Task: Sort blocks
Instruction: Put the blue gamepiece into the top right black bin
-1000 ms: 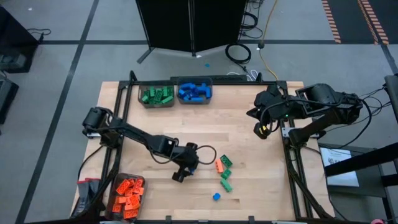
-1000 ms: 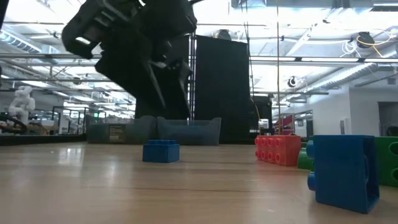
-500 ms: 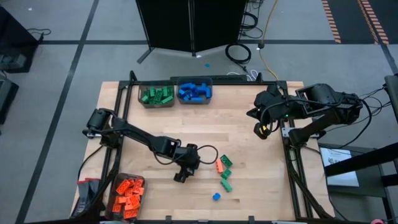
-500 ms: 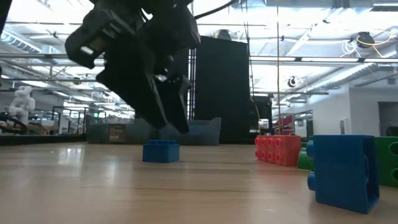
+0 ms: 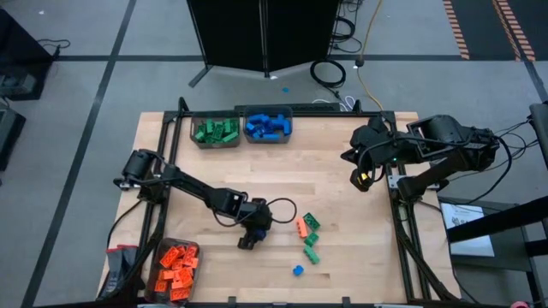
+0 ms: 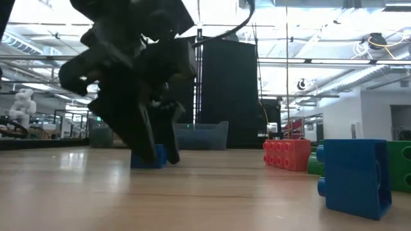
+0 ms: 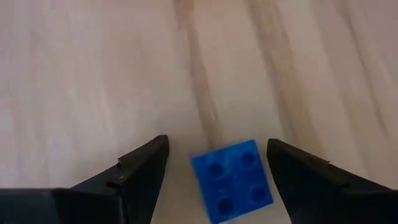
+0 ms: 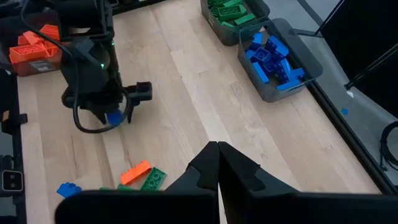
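Observation:
A small blue block (image 7: 233,180) lies studs up on the wooden table (image 5: 342,257), left of centre near the front. My left gripper (image 7: 217,140) is open and slants down over it, one finger on each side; the low view shows the blue block (image 6: 144,157) partly hidden behind the fingers. Loose blocks lie to its right: an orange block (image 5: 302,228), green blocks (image 5: 312,240) and another blue block (image 5: 298,270). My right gripper (image 5: 358,180) waits shut, high above the table's right side. My left gripper's fingers (image 7: 292,174) straddle the blue block from above, slanting down. The block's side (image 7: 266,174) lies very close to one finger; I cannot tell whether they touch. The block rests flat on the table.
Translucent bins stand at the table's edges: one with green blocks (image 5: 215,131) and one with blue blocks (image 5: 268,125) at the far side, one with orange blocks (image 5: 175,267) at the near left corner. Bare wood stretches between the loose blocks and the far bins.
My left gripper has come down over the blue block and rolled somewhat, its fingers now reaching the table on either side of the block. In the low view the block has slid a little sideways. The gap between the fingers looks the same.

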